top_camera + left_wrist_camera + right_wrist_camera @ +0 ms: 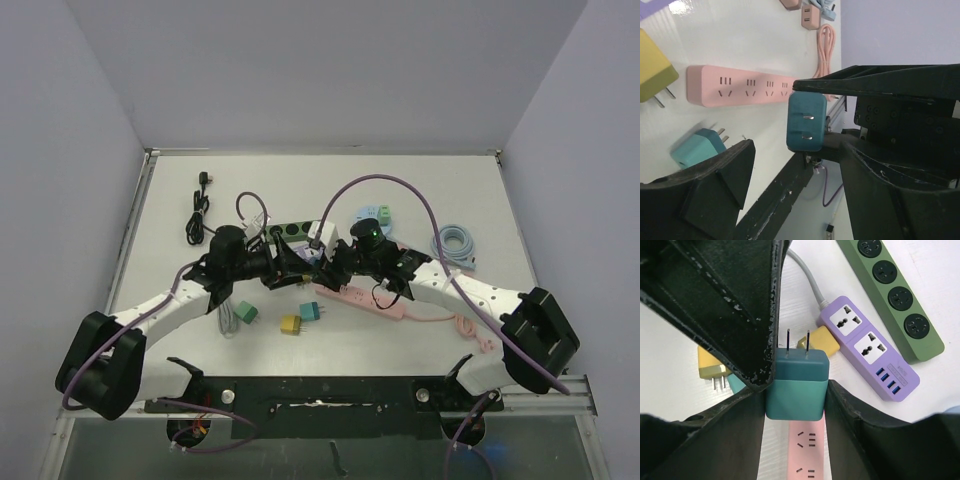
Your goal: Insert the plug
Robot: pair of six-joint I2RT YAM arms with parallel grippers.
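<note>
A dark teal two-prong plug [797, 390] is held between the fingers of my right gripper [796, 400], which is shut on its body, above the table. Its prongs point away from the right wrist and face the left wrist camera [806, 122]. My left gripper [797, 150] is open, and the plug sits between and just beyond its fingertips; one left finger [747, 335] lies along the plug's side. The pink power strip [807, 450] lies on the table below the plug and also shows in the left wrist view [740, 86]. Both grippers meet at mid-table [310, 265].
A purple strip [867, 347] and a green strip [895, 295] lie beyond the plug. Loose yellow [291, 324], teal [310, 311] and green [245, 314] plugs lie near the front. A black cable [198, 215] and a blue cable coil [455, 243] lie at the back.
</note>
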